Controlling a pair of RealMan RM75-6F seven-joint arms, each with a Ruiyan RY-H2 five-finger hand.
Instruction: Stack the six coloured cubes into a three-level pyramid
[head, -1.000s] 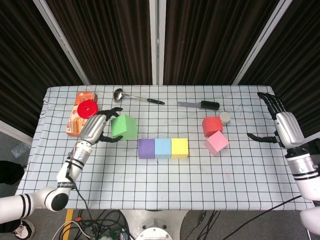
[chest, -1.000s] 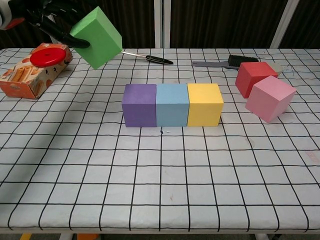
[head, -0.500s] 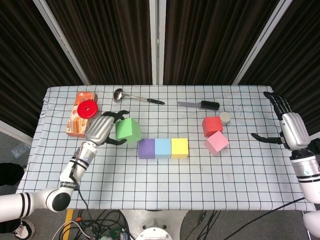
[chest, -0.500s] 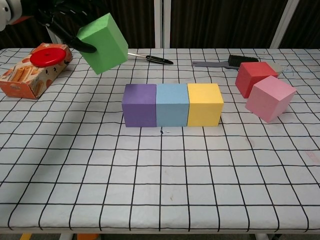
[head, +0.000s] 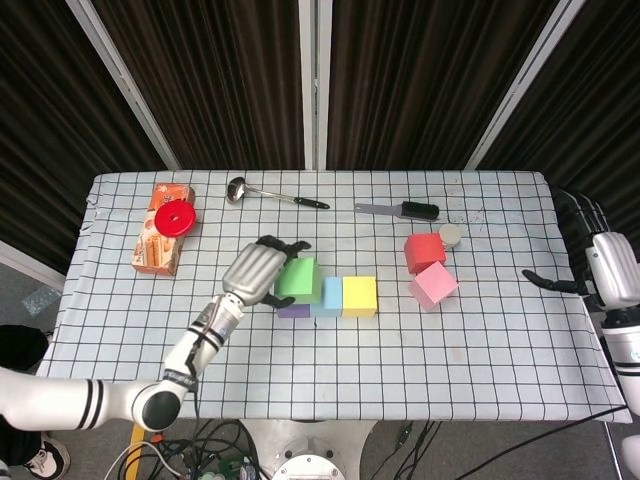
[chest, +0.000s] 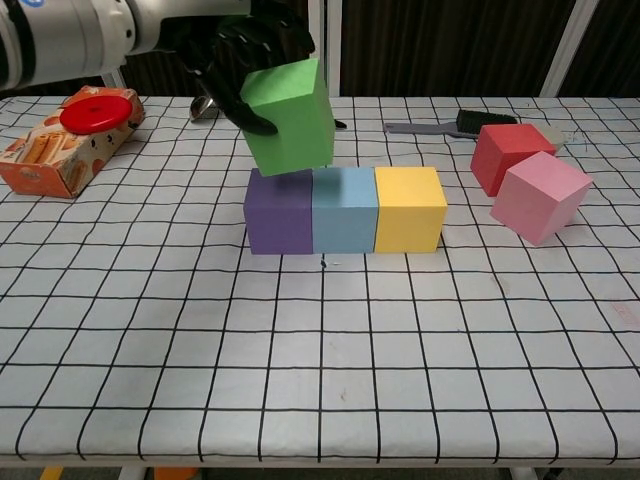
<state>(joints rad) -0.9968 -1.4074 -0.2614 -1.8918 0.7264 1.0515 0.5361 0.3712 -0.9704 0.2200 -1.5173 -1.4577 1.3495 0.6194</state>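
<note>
My left hand (head: 256, 272) (chest: 243, 60) grips a green cube (head: 299, 279) (chest: 289, 116) and holds it tilted just above the purple cube (chest: 279, 210) and the seam with the blue cube (chest: 345, 209). Purple, blue and yellow (head: 359, 295) (chest: 409, 208) cubes form a row at the table's middle. A red cube (head: 424, 249) (chest: 507, 155) and a pink cube (head: 434, 286) (chest: 539, 197) sit together to the right, the pink one tilted against the red. My right hand (head: 606, 265) hangs open past the table's right edge, holding nothing.
An orange snack box (head: 161, 228) (chest: 62, 150) with a red disc (head: 176, 216) (chest: 96, 109) on it lies at the left. A ladle (head: 270, 193), a grey-handled brush (head: 400, 209) (chest: 452, 124) and a small round cap (head: 450, 235) lie along the back.
My left hand has carried the green cube rightward from near the snack box to over the purple and blue cubes. My right hand has drawn back further right, off the table.
</note>
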